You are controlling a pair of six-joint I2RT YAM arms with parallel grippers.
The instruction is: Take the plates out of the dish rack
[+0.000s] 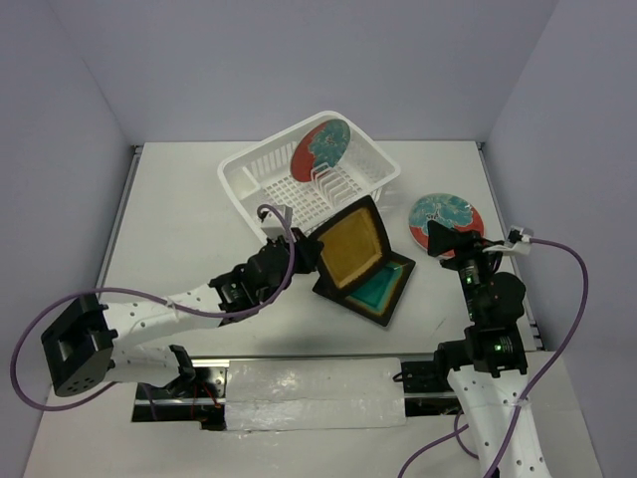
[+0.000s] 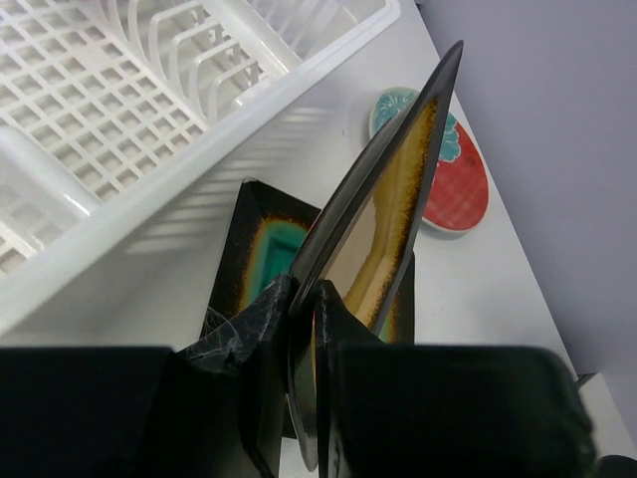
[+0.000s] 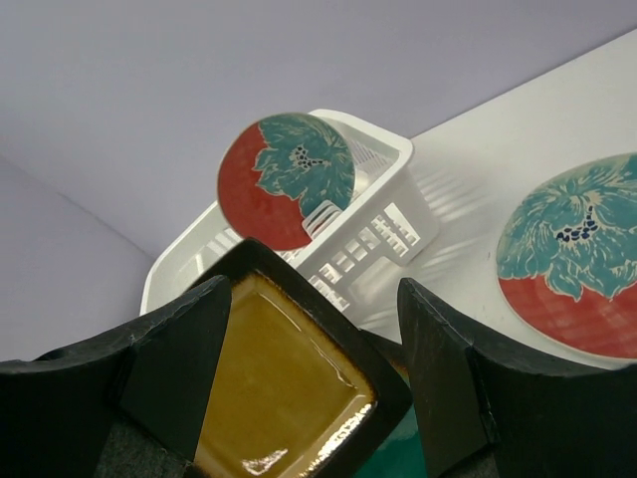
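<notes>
Clamping the edge of the tilted amber plate, left end effector is closed; right end effector gapes empty

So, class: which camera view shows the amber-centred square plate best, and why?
Top external: the amber plate appears nearly whole, tilted over the teal plate. Left wrist shows it edge-on between the left fingers; right wrist crops its lower part.

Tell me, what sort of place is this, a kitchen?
Probably a robot test booth, not a kitchen: plain walls box in a white table, two robot arms are bolted to its near edge, and the only kitchenware is a dish rack and four plates.
</notes>
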